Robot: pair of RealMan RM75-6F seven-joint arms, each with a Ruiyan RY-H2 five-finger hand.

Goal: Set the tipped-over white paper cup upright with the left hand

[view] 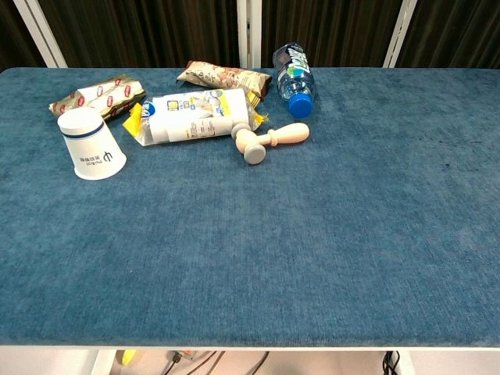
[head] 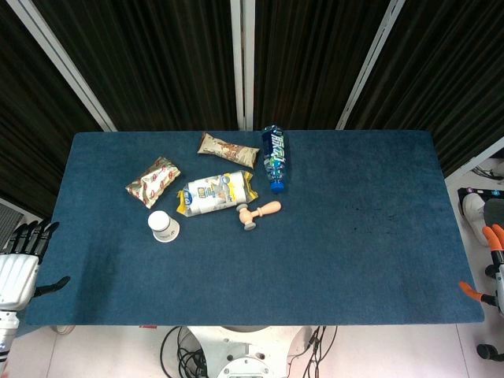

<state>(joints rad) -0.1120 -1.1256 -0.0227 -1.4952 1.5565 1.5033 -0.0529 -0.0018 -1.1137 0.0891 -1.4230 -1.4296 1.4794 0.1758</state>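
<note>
White paper cup is seen on the blue table, at its left part, just beside a yellow-white pack of disposable cups. Left hand is held off the table's left edge, fingers spread, grasping nothing. Right hand: only orange tips seen, open, holding nothing.

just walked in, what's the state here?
Nothing is being handled yet. The left hand sits off the table's near-left corner, holding nothing; only the right hand's orange fingertips show at the right edge. The white paper cup stands mouth-down at the left of the blue table, beside snack packets, a wooden toy hammer and a lying water bottle.
</note>
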